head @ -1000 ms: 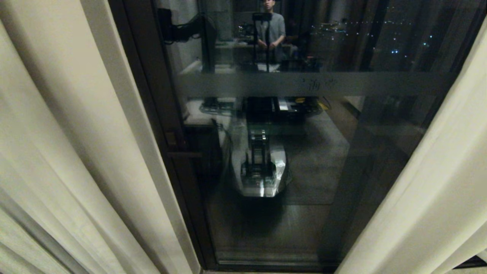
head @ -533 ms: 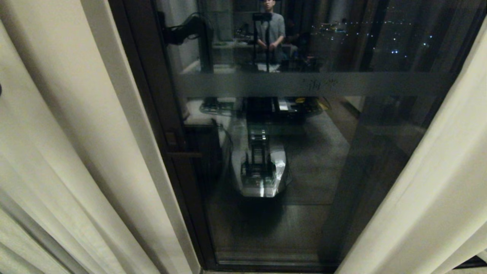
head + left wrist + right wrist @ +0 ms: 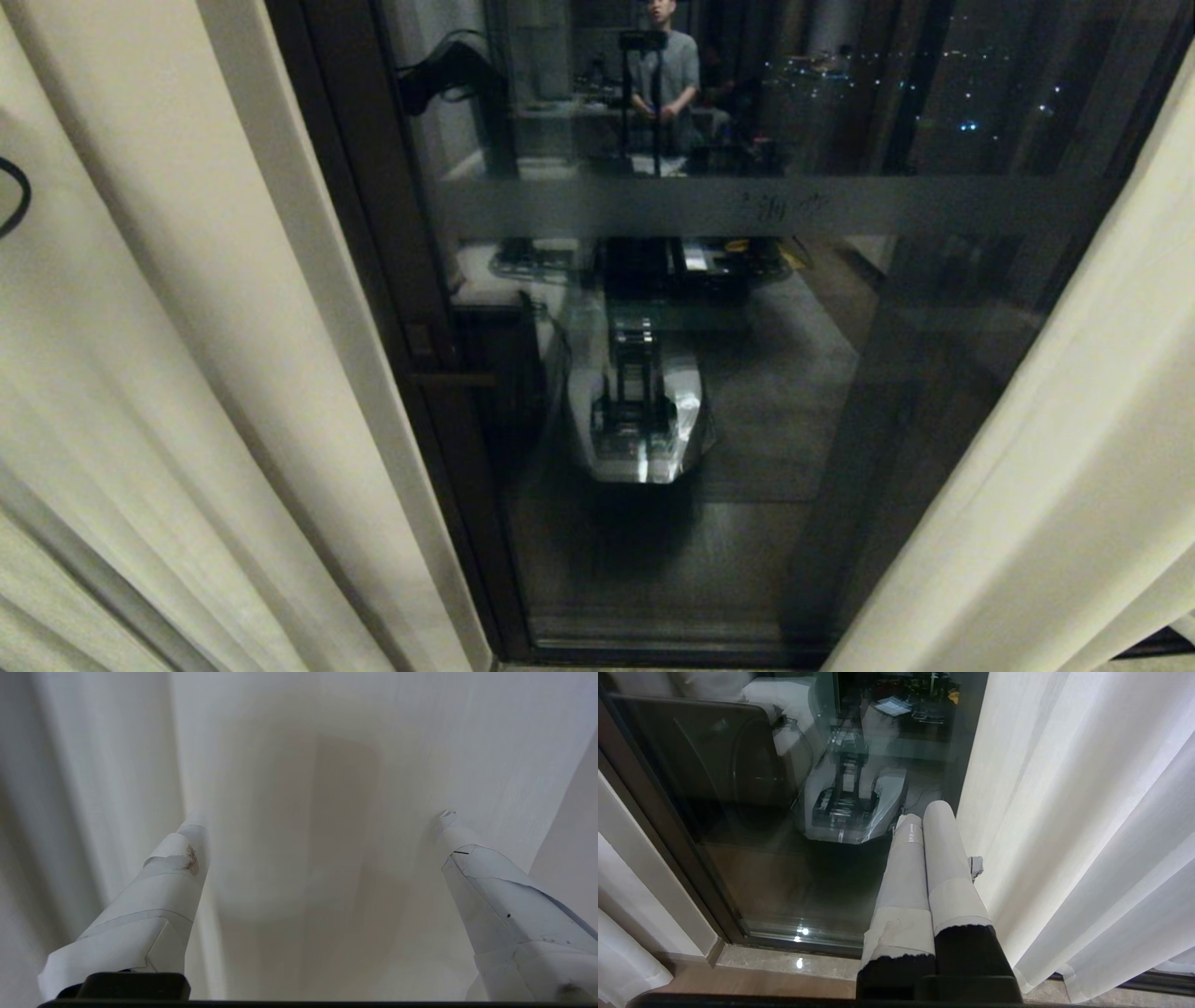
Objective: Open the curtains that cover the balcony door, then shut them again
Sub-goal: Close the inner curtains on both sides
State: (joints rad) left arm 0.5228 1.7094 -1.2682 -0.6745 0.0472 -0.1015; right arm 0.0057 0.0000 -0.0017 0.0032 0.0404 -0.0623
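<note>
The curtains hang parted: the left panel [image 3: 168, 327] and the right panel [image 3: 1074, 448] frame the bare balcony door [image 3: 747, 420] with its dark frame [image 3: 373, 233]. My left gripper [image 3: 320, 821] is open, its white-taped fingers [image 3: 177, 872] spread wide and pointing straight at the cream curtain fabric [image 3: 299, 765], close to it, with nothing between them. In the head view only a black cable loop [image 3: 14, 196] of that arm shows at the left edge. My right gripper [image 3: 924, 812] is shut and empty, parked low beside the right curtain [image 3: 1064, 812], facing the door glass [image 3: 761, 835].
The glass reflects a standing person [image 3: 663, 75], my own base [image 3: 639, 420] and my raised left arm [image 3: 448, 70]. A frosted band [image 3: 747, 205] crosses the pane. A door handle [image 3: 448, 378] sits on the left frame. A stone sill [image 3: 784, 961] runs along the floor.
A black cable loop of my left arm has come into the head view at the left edge, and the arm's reflection in the glass has risen. The left curtain's folds have shifted a little to the right; the right curtain hangs as before.
</note>
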